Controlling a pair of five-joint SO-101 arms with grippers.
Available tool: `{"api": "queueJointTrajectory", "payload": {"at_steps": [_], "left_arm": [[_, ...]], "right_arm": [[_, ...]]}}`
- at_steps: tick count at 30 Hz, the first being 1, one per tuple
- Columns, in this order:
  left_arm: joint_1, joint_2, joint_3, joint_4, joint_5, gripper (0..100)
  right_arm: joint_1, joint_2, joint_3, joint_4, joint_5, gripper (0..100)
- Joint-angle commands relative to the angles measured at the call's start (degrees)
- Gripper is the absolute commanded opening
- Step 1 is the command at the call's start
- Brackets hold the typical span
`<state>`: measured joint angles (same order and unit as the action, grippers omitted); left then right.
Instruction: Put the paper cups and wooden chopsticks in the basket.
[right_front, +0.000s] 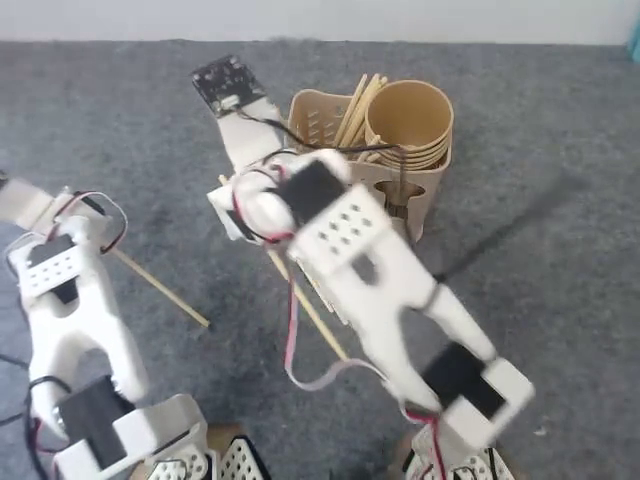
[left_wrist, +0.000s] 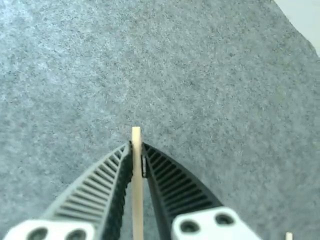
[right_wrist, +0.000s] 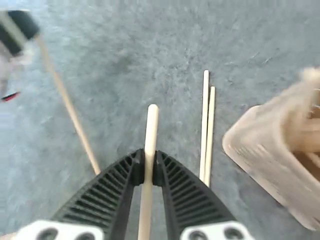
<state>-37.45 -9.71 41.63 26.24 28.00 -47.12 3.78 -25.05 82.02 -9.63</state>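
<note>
Closest to us, the left end effector (left_wrist: 137, 150) is clamped shut on one chopstick (left_wrist: 136, 195). Its tip pokes out past the fingers over bare grey tabletop (left_wrist: 225, 75). Same story on the other side: the right end effector (right_wrist: 148, 156) is pinched tight on a second chopstick (right_wrist: 150, 125). So we reckon we're mid-carry with two sticks at once, neither dropped in yet.

A bit further out, a loose pair (right_wrist: 207, 120) of sticks lies side by side on the tabletop just beside the basket (right_front: 428, 195), so those are left to fetch. Furthest back, the basket already holds the stacked paper cups (right_front: 410, 112) plus a bundle of chopsticks (right_front: 353, 105) leaning next to them.

Next move, as we see it: lift each stick enough to clear the basket wall, tip it in end first, then let go. Snags: the cups take up most of the room and the two arms sit close together. The right arm also covers part of the basket in the high view, so going one at a time seems safer.
</note>
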Motion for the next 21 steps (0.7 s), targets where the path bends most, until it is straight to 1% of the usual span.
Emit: {"api": "queueJointTrajectory", "payload": {"at_steps": [1, 4, 7, 11, 13, 17, 21], "left_arm": [[1.5, -5.1, 1.6, -1.1, -2.6, 1], [2.5, -12.4, 7.7, -4.2, -2.8, 1], [4.0, -20.0, 12.9, -5.6, -2.8, 1], [5.3, -26.7, 17.4, -5.6, -3.4, 1], [6.0, -28.7, 18.8, -5.7, -5.5, 1], [6.5, -31.6, 20.7, -5.8, -6.2, 1], [6.5, -32.7, 21.6, -5.7, -6.4, 1]], "right_arm": [[0.3, -12.4, -1.5, 4.1, 2.1, 0.6], [0.7, -19.6, 2.9, 3.2, 4.9, 0.6], [4.8, -26.1, 9.6, -2.2, 6.7, 0.6], [9.7, -33.4, 19.5, -13.8, 7.0, 0.6], [10.9, -36.6, 24.7, -20.8, 7.1, 0.6], [11.6, -42.3, 34.0, -34.8, 7.1, 0.6], [11.6, -46.0, 39.2, -44.8, 6.9, 0.6]]}}
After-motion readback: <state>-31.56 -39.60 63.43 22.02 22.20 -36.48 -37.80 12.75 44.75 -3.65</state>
